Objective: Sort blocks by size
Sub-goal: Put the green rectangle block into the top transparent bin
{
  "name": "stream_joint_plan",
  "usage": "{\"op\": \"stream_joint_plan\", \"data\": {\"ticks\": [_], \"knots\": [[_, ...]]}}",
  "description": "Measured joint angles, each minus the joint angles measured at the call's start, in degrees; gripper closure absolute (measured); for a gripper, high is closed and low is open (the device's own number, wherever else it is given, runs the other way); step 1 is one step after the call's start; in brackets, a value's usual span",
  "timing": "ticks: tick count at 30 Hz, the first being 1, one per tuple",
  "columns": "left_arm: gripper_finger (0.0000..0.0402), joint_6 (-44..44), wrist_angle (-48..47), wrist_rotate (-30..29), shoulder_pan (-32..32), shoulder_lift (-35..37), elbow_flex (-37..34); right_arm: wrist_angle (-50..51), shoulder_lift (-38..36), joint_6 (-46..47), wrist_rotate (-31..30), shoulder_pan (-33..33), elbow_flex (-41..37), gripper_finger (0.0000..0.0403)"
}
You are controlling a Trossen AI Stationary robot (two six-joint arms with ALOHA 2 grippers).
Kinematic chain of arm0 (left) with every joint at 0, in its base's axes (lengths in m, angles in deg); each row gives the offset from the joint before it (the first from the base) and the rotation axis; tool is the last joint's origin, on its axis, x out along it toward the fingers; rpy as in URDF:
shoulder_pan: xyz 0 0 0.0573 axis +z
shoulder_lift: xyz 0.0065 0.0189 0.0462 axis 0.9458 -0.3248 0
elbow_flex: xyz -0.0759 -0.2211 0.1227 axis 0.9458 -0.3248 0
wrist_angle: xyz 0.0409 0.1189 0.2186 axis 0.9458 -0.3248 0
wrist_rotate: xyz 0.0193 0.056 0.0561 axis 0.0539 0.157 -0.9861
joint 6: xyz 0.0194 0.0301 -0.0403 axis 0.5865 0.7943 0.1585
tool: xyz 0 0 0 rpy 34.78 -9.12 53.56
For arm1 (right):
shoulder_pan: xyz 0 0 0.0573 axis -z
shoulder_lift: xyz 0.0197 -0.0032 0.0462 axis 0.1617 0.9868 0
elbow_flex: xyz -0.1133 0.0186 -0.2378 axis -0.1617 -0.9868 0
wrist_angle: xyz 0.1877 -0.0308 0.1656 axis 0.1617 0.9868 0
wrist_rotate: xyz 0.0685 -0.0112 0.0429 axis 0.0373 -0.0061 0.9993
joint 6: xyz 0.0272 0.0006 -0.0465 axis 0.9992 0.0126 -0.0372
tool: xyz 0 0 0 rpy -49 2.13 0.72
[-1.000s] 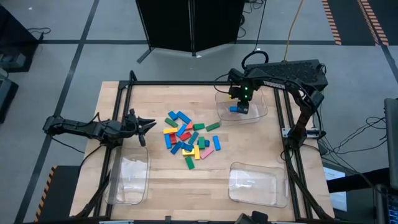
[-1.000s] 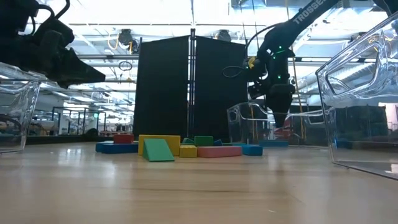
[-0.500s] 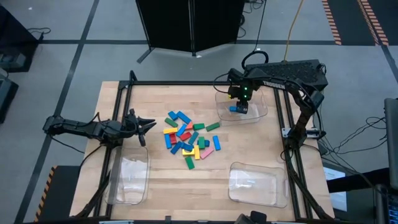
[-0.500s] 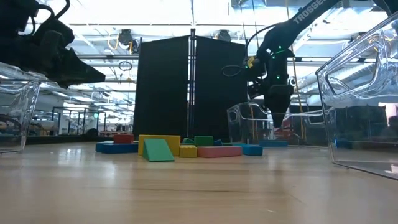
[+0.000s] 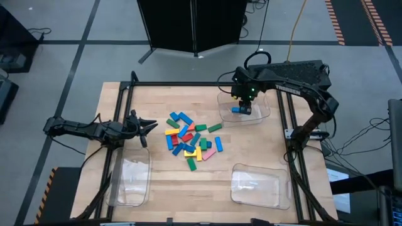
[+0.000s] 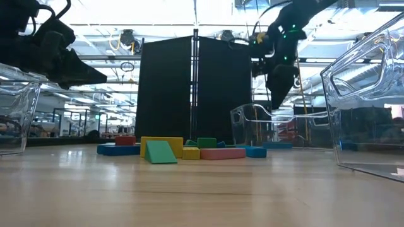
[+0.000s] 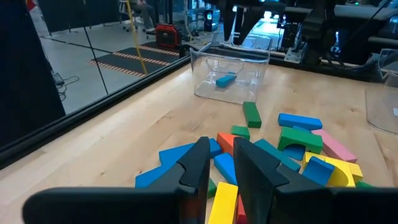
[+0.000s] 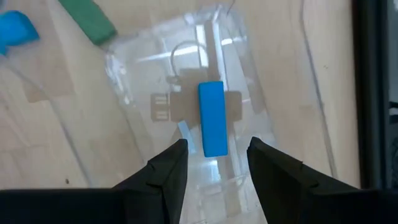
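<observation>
Right wrist view: the right gripper (image 8: 214,160) hangs above the far clear tray (image 8: 273,93), jaws apart and empty; one blue block (image 8: 212,118) lies flat on the tray floor, just beyond the gap at 12 o'clock

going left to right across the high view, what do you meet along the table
left gripper → pile of blocks → right gripper above the far clear tray holding one blue block
</observation>
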Motion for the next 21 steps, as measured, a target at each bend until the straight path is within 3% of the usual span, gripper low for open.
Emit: {"op": "stream_joint_plan", "data": {"ticks": [21], "knots": [[0.0326, 0.0, 0.0, -0.3, 0.0, 0.0, 0.0, -12.1, -2.3, 1.0, 0.3, -16.3, 0.1, 0.0243]]}}
